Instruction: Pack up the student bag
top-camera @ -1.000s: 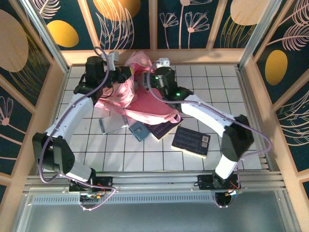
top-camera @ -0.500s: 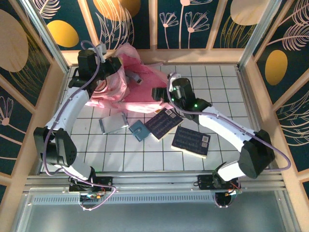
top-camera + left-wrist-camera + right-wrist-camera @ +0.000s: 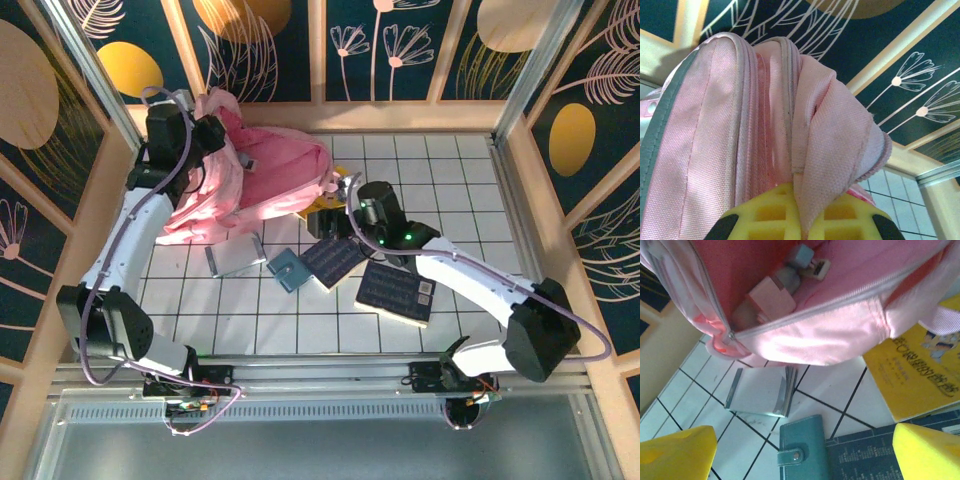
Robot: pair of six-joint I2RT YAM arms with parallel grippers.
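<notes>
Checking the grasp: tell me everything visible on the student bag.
The student bag is a large soft pink woven-fabric backpack with grey zip seams and pink straps. It lies slumped at the far left of the table, its top raised where the left gripper pinches a fabric fold. One zip gapes, showing darker pink lining. Its right edge overlaps a yellow book.

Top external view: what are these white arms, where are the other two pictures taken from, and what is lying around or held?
Two white robot arms are bolted at the near edge of the tiled table; this view looks down on them. The other two pictures come from a camera on each wrist. The left tool pinches a fold of the pink student bag. The right tool is open, facing the bag's open zip. On the table lie a grey booklet, a teal wallet, a dark book, a second dark book and a yellow book partly under the bag.
</notes>
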